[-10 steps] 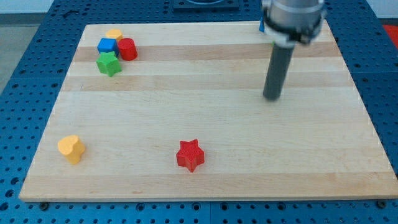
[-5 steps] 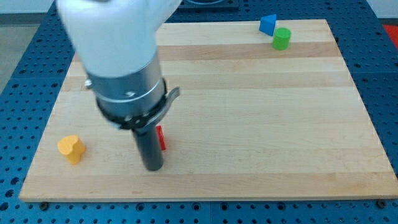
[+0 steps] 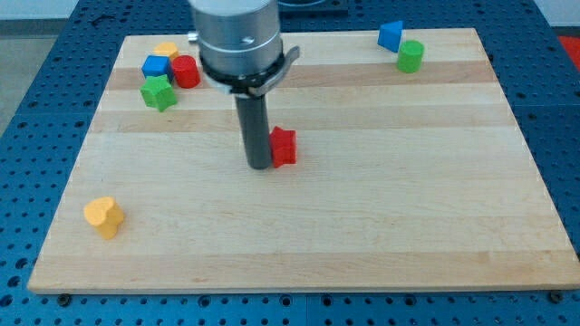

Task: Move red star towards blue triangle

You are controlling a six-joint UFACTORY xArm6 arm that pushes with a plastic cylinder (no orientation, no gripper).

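The red star [image 3: 285,146] lies near the middle of the wooden board, partly hidden behind my rod. My tip [image 3: 258,166] rests on the board right against the star's left side. The blue triangle [image 3: 391,35] sits at the view's top right, far from the star, with a green cylinder [image 3: 410,55] just to its lower right.
A cluster at the top left holds a blue block [image 3: 156,67], a red cylinder [image 3: 186,71], a green star [image 3: 158,92] and a yellow block [image 3: 166,50]. A yellow heart [image 3: 104,216] lies at the bottom left. The wooden board [image 3: 435,199] sits on a blue pegboard table.
My tip went from the right of the board to the star's lower left. It then moved up and right with the star, which now lies nearer the board's middle.
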